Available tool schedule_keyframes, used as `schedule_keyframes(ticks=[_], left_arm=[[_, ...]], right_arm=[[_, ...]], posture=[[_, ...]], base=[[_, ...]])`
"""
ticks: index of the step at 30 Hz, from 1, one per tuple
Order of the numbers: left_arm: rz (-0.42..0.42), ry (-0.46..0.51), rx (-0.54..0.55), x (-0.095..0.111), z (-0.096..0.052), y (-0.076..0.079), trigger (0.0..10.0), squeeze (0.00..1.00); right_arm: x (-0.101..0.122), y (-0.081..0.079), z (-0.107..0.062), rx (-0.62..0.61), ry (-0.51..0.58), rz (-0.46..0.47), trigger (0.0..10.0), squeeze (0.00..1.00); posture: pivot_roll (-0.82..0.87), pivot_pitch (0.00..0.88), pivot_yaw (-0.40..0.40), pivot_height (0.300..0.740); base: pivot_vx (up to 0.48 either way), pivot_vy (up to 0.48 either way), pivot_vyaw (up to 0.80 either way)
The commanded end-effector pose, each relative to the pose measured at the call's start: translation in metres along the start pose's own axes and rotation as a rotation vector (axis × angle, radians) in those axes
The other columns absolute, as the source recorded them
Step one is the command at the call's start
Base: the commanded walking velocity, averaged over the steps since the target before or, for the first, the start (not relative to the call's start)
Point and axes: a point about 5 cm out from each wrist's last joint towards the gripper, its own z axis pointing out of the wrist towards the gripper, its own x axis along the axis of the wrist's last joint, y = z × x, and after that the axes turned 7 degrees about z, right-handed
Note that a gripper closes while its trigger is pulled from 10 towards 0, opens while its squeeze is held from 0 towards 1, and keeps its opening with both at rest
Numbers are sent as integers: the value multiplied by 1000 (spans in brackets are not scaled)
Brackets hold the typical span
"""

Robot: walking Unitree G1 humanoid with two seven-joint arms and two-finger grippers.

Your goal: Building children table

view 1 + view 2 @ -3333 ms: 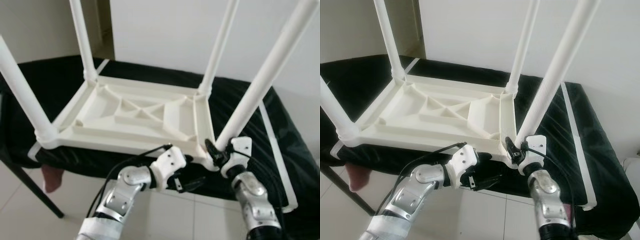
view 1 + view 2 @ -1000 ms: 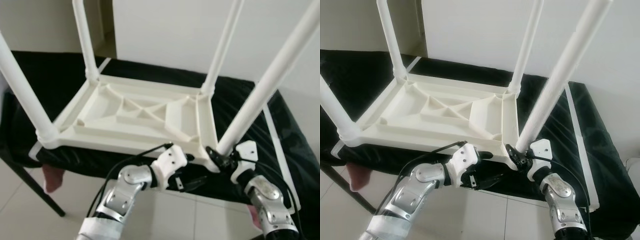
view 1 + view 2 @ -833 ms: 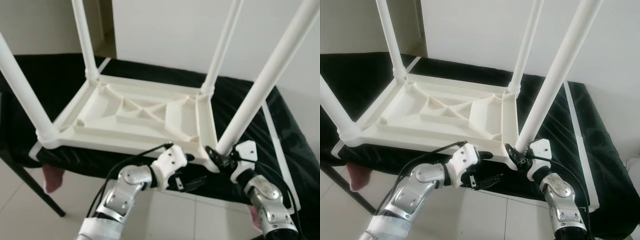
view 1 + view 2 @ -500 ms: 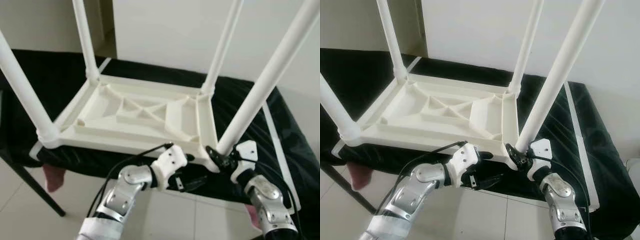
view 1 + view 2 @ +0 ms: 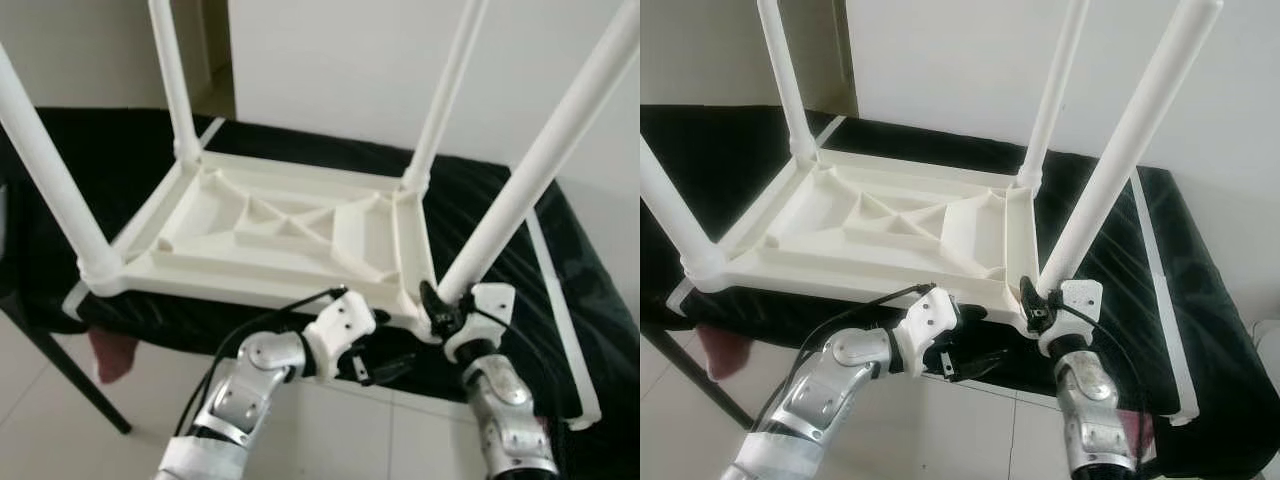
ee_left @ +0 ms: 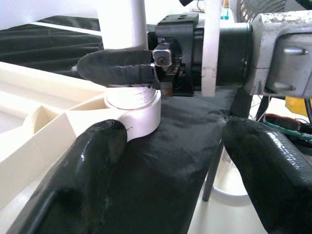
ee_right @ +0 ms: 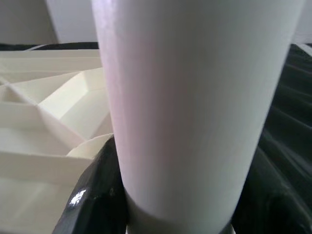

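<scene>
A white plastic children's table (image 5: 270, 225) lies upside down on a black-covered surface, with its legs pointing up. My right gripper (image 5: 437, 305) is at the near right corner, shut on the base of the near right leg (image 5: 530, 190). That leg (image 7: 195, 107) stands between its black fingers (image 7: 92, 195) in the right wrist view. My left gripper (image 5: 385, 365) hangs open just below the table's front edge, left of that corner. In the left wrist view its fingers (image 6: 92, 165) spread wide, facing the leg socket (image 6: 134, 105).
The black cover (image 5: 500, 200) has white straps (image 5: 560, 310) along its right side. A dark frame leg (image 5: 60, 370) slants to the tiled floor at lower left, beside a reddish object (image 5: 112, 352). A white wall stands behind.
My right forearm has swung inward to the left while its gripper has stayed on the leg base. The left arm has not moved.
</scene>
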Motion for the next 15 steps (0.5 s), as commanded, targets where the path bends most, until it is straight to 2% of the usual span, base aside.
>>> schedule_keyframes(ticks=[1,3,4,7,12,15], left_arm=[[-16,-7,67,-2,2,-2,10000,0],[-17,-7,71,-2,1,-2,10000,0],[-17,-7,71,-2,1,-2,10000,0],[-18,-9,77,-3,1,-2,10000,0],[-22,-9,77,-3,1,-1,10000,0],[-23,-9,73,-3,1,-1,10000,0]], right_arm=[[-13,10,-6,-124,-59,17,10000,0],[-21,5,-10,-235,-77,34,10000,0],[-21,5,-10,-235,-77,34,10000,0],[-25,-1,-13,-343,-90,54,10000,0],[-23,-3,-12,-386,-85,61,10000,0],[-20,-3,-12,-369,-70,42,10000,0]], posture=[[21,0,-64,740],[23,0,-68,740],[23,0,-68,740],[25,0,-69,740],[19,0,-65,740],[16,0,-65,740]], base=[[0,0,0],[0,0,0],[0,0,0],[0,0,0],[0,0,0],[0,0,0]])
